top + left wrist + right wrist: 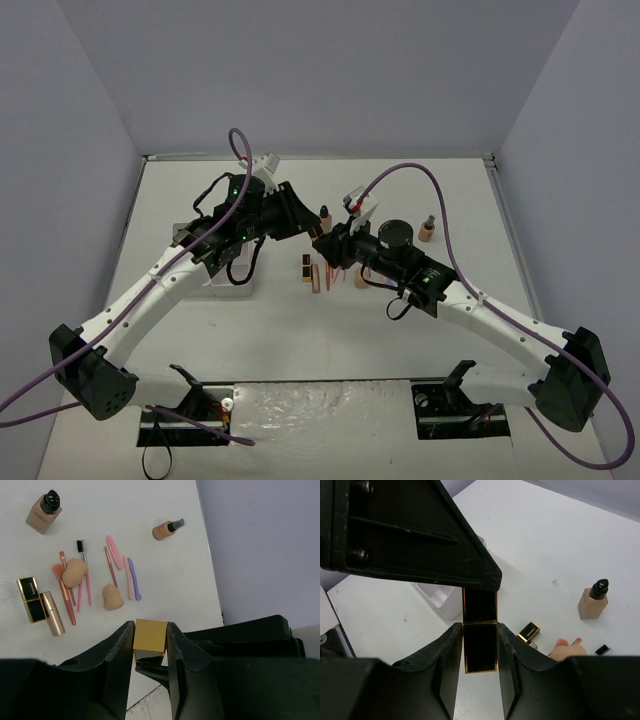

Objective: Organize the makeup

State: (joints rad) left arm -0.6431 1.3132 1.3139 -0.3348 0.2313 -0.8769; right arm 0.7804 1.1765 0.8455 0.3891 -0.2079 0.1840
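A black-and-gold lipstick tube [480, 647] hangs above the table between both arms. My right gripper [480, 630] is shut on its lower half. My left gripper [150, 630] is shut on its gold end [150, 636]; both fingers press its sides. In the top view the two grippers meet tip to tip at mid-table [315, 236]. Other makeup lies on the table below: a tan bottle [44, 511], a smaller bottle [166, 529], two peach sponges [75, 571] [113, 597], another black-gold lipstick [32, 600], a rose-gold tube [52, 614], and pink and lilac sticks [131, 577].
The white organizer box [440, 597] stands left of the makeup, partly under my left arm [215, 250]. One small bottle [427, 230] stands apart at the right. Grey walls enclose the table on three sides.
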